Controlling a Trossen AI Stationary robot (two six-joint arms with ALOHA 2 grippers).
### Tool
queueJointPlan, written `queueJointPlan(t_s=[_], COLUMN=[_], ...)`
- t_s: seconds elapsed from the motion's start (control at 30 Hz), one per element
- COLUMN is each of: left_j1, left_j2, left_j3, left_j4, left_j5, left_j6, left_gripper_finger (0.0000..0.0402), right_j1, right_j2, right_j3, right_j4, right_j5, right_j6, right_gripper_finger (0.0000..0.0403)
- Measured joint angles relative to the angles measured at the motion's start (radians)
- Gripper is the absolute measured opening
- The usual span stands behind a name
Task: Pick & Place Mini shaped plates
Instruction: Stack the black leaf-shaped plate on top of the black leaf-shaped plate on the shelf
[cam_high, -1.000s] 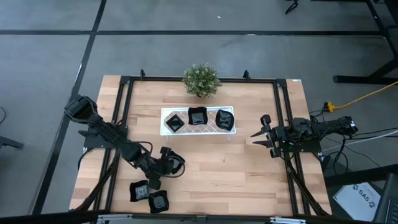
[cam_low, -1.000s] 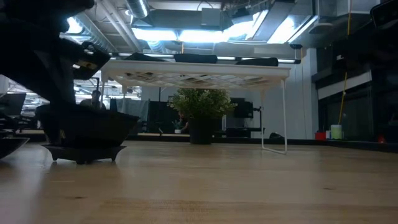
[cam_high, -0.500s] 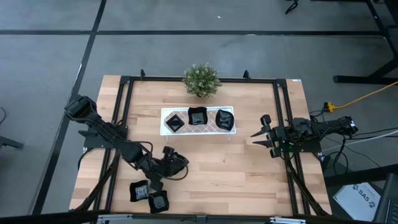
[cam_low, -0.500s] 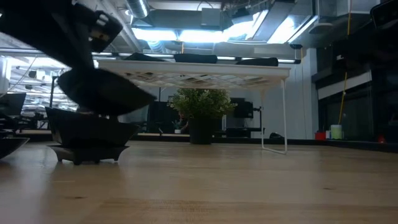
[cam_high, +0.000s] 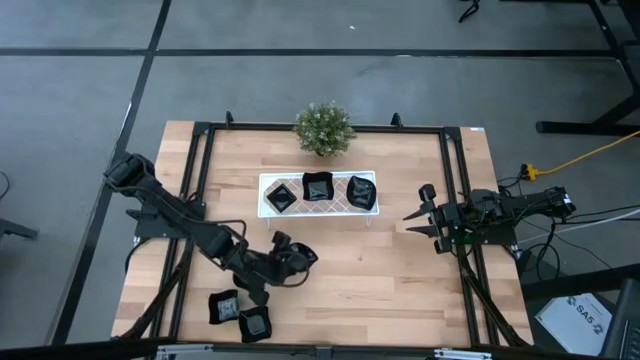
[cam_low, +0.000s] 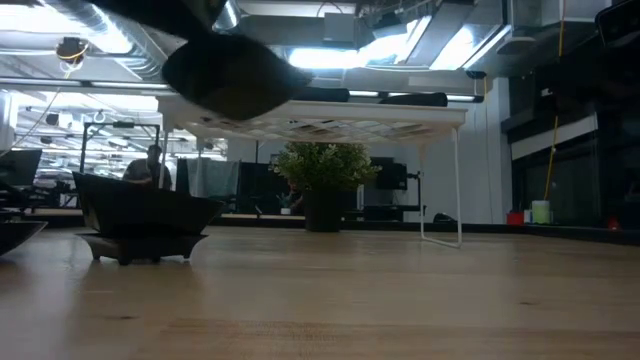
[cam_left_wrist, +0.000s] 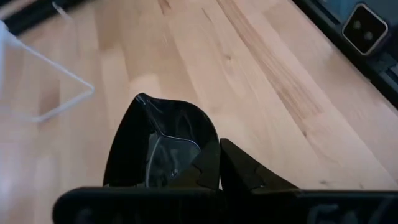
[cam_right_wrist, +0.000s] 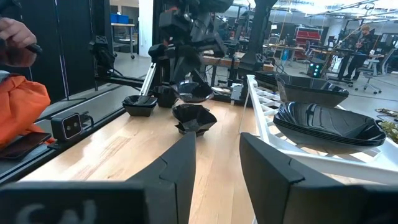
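Lifted since before, the mini plate (cam_left_wrist: 163, 146) sits pinched in the left hand (cam_left_wrist: 214, 163).

Left claw (cam_left_wrist: 214, 163) hides near edge of held plate (cam_left_wrist: 163, 149); low view crops leftmost dish (cam_low: 15, 232).

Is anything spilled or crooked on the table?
Nothing spilled. The only odd thing: one plate hangs tilted above the table, shut in the left gripper. Two plates sit at the near edge, three on the tray.
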Motion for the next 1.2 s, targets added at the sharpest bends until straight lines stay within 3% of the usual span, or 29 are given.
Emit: queueJointPlan(t_s=[0.3, 0.67, 0.9, 1.2], left_j1=[0.073, 0.232, 0.334, 0.42], left_j2=[0.0, 0.0, 0.0, 0.0], left_j3=[0.086, 0.175, 0.187, 0.187], left_j4=[0.004, 0.001, 0.021, 0.031], left_j5=[0.008, 0.125, 0.209, 0.231], left_j6=[0.247, 0.593, 0.816, 1.004], left_gripper_finger=[0.0002, 0.0002, 0.0002, 0.0002], right_j1=[0.0, 0.0, 0.0, 0.0], right_j2=[0.0, 0.0, 0.0, 0.0], right_j3=[0.0, 0.0, 0.0, 0.0], right_j4=[0.0, 0.0, 0.0, 0.0], right_j5=[0.0, 0.0, 0.0, 0.0], right_j6=[0.0, 0.0, 0.0, 0.0], right_gripper_finger=[0.0124, 0.0124, 0.0124, 0.0124])
